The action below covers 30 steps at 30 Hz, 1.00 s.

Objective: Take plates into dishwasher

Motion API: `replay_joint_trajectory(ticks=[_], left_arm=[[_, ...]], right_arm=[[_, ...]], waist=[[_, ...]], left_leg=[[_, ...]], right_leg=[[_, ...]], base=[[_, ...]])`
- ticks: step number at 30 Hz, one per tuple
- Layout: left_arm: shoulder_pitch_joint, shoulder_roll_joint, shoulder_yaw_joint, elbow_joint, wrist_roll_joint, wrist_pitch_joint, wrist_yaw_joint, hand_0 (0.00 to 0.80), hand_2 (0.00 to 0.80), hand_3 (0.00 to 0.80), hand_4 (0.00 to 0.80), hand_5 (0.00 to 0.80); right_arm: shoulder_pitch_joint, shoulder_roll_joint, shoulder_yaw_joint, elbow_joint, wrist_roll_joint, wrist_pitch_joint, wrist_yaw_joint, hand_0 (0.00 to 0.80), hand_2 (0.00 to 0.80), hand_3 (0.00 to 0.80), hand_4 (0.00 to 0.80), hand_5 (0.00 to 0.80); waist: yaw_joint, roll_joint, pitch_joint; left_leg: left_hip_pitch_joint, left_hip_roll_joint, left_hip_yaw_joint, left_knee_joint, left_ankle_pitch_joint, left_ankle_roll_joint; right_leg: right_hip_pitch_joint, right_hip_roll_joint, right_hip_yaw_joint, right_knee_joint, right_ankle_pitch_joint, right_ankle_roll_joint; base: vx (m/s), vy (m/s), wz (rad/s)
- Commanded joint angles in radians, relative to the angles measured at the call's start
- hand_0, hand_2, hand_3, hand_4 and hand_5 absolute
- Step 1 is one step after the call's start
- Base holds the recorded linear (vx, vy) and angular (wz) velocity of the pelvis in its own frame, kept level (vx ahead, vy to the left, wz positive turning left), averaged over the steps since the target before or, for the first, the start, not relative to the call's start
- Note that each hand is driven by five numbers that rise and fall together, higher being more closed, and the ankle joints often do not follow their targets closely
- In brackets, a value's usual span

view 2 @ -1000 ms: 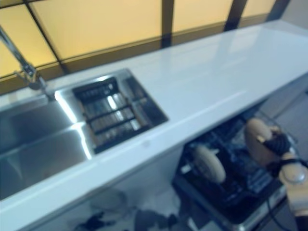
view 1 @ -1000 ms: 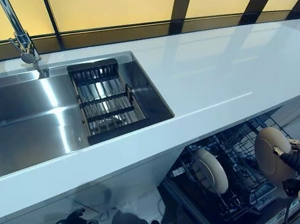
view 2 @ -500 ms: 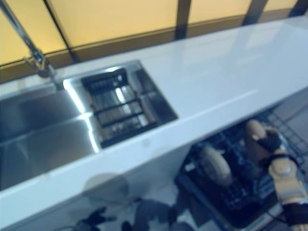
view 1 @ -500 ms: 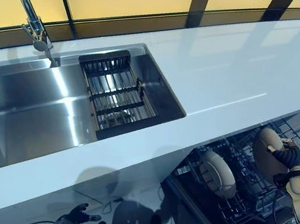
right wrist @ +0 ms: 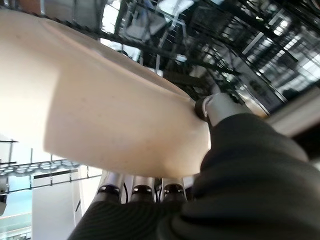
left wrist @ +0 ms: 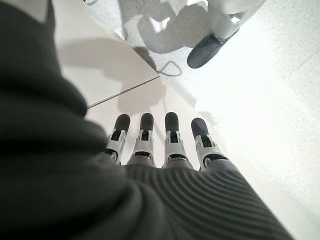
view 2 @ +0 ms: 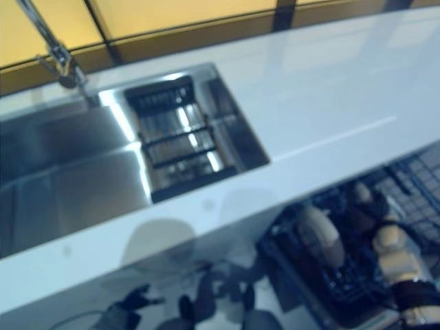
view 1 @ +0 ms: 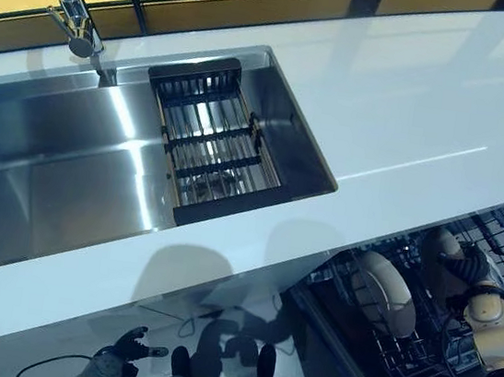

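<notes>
Over dishwasher rack [view 1: 398, 347], right hand [view 1: 468, 265] grips half-hidden plate [right wrist: 100, 110].

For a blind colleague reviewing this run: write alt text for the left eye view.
The robot's right hand holds a beige plate upright over the open dishwasher rack, where another plate already stands on edge. Above runs a white countertop with a steel sink holding a dark drainer basket; the left hand hangs low.

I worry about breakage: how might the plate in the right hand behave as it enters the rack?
The plate looks rigid and glazed, so likely slippery in the right hand. Held on edge, it may tip or chip against the dishwasher rack.
</notes>
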Motion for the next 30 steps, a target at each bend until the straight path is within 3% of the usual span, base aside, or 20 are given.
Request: replay_joint_trajectory(ticks=[1,30], left_arm=[[-0.035,0.039,-0.038,-0.01,0.0,-0.003,-0.002,0.0,0.0,0.0,0.0,0.0],[-0.051,0.076,-0.041,-0.065,0.003,0.009,-0.015,0.0,0.0,0.0,0.0,0.0]], right_arm=[[-0.083,-0.016,0.019,0.029,-0.044,-0.023,-0.041,0.8,0.8,0.8,0.8,0.8],[-0.098,0.033,0.077,0.297,-0.088,-0.045,-0.063,0.8,0.8,0.8,0.8,0.8]], waist=[[0.015,-0.032,-0.02],[0.058,-0.023,0.001]], left_leg=[[-0.093,-0.017,-0.013,0.032,0.036,0.022],[-0.108,-0.038,-0.045,0.028,0.04,0.032]], right_leg=[[-0.005,0.033,-0.038,0.1,-0.108,-0.001],[-0.01,0.031,-0.058,0.098,-0.102,0.0]], base=[[-0.017,-0.015,0.07],[-0.018,-0.007,0.03]])
